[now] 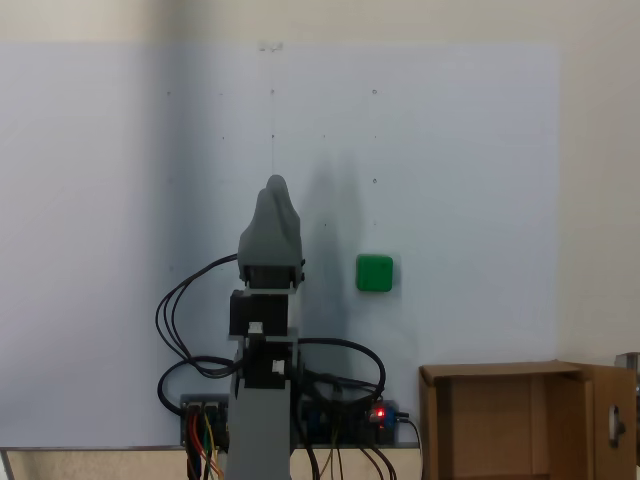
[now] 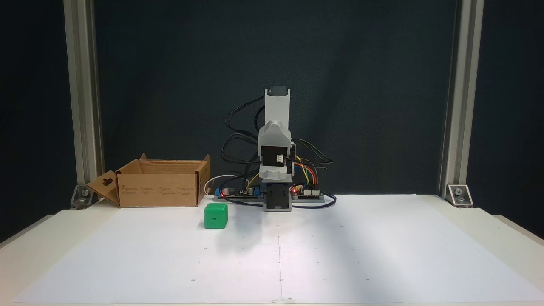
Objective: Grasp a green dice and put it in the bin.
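Green dice (image 1: 375, 273): a cube resting flat on the white sheet (image 2: 340, 255); faces roughly square to the sheet's edges, so no long axis to favour
Dice from gripper (image 1: 276, 186): right of the folded arm in the view from above; left of it in the front view, just beside the base
Gripper: tucked, jaws overlapping in view; cannot tell whether parted or closed
Bin (image 2: 159, 180): near the arm's base, beyond the dice on that same side; empty
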